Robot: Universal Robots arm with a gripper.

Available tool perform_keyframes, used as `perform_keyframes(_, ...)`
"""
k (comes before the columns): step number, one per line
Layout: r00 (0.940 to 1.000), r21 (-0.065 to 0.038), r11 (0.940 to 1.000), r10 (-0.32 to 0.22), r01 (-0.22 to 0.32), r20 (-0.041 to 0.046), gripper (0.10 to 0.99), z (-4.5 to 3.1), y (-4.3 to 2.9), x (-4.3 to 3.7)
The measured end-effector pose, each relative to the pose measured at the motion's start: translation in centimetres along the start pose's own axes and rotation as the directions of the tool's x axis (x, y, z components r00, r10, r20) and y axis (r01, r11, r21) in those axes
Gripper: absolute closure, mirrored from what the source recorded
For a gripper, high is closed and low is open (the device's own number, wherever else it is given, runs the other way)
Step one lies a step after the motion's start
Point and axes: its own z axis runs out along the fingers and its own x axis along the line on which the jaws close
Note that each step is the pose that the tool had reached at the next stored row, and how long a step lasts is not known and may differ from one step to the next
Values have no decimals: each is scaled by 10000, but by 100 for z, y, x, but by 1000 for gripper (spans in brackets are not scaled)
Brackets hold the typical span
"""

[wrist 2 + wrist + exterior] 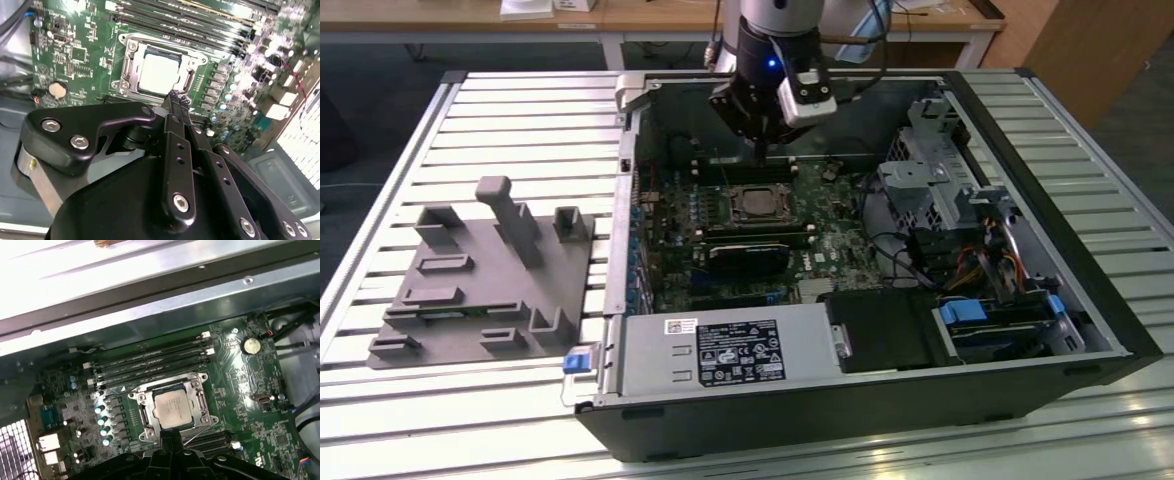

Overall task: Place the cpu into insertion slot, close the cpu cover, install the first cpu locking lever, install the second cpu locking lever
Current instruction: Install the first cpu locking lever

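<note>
The cpu (172, 408) is a silvery square chip that lies flat in the insertion slot (123, 86) on the green motherboard, also seen in the second wrist view (159, 74) and the exterior view (755, 204). The cpu cover (200, 401), a silvery frame, lies down around the chip with the chip showing through its window. A thin wire locking lever (199, 431) runs along the slot's side nearest my gripper. My gripper (178, 97) is shut with nothing in it. It hangs just above the slot's edge, by the memory slots (758, 152).
The board sits inside an open black computer case (1067, 300). Long memory slots (150, 360) run beside the socket, and a black shroud (750, 255) is on its other side. A power supply (720, 352) and drive cage (927, 180) flank it. A grey fixture (480, 280) stands at the exterior view's left.
</note>
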Motion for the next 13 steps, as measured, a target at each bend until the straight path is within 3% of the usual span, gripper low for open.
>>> perform_keyframes(5, 9983, 18, 9983, -579, 579, -15, 980, 2, 0, 0)
perform_keyframes(13, 9946, 32, 9946, -1035, 1035, -27, 980, 3, -1, 0)
